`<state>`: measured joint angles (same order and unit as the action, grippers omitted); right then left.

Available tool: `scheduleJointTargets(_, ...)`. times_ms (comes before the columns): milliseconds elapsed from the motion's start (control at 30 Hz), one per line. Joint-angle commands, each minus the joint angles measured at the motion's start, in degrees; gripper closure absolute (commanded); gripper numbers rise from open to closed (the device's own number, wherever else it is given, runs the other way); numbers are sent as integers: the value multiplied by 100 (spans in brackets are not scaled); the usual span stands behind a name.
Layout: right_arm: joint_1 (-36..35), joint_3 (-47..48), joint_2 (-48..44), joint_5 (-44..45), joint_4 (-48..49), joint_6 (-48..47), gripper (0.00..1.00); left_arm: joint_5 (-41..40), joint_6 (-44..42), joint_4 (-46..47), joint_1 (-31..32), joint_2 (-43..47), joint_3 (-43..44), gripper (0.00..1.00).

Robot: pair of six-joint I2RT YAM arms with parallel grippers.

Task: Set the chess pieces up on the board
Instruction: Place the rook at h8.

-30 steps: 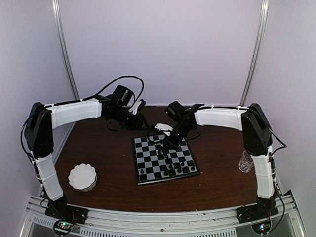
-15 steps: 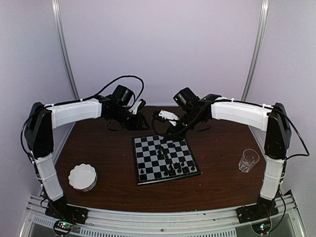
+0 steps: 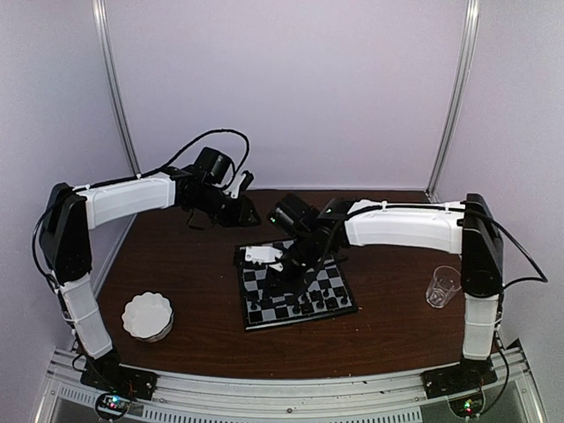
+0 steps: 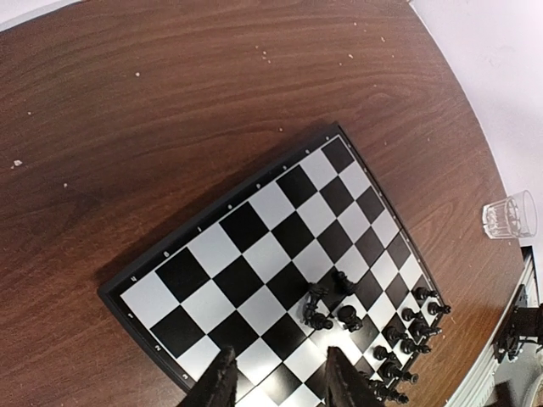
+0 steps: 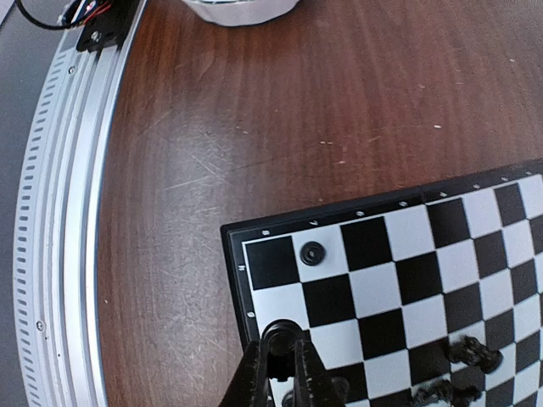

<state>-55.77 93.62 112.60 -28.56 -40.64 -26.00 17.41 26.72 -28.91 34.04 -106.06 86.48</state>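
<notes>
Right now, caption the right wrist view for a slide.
Right gripper shut on a chess piece above the board's corner.

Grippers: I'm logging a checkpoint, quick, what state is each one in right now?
Left gripper: jaws open, holding nothing.
Right gripper: jaws shut on a black chess piece.
</notes>
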Motion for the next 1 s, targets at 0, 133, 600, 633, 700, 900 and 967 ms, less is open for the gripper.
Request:
scheduleJointTargets(0, -320, 294, 466, 144, -176, -194, 92, -76, -22, 176, -47, 268, -1, 64)
scheduleJointTargets(133, -458, 570, 809, 322, -329, -175, 92, -66, -18, 175, -47, 318, 1, 64)
scheduleJointTargets(600, -532, 1151, 1405, 494, -475, -81, 92, -10, -10, 176, -47, 376, 9, 64)
scheduleJointTargets(633, -538, 1169, 1426, 492, -475, -76, 92, -3, -9, 179, -47, 376, 10, 64)
scheduleJointTargets(700, -548, 1189, 1455, 498, -488, -81, 91, 2, -11, 183, -47, 375, 10, 64)
scheduleJointTargets(900, -560, 1210, 1508, 513, -489, -81, 91, 5, -13, 180, -47, 385, 10, 64)
scheduleJointTargets(967, -567, 1217, 1519, 521, -484, -82, 91, 0, -22, 188, -47, 385, 10, 64)
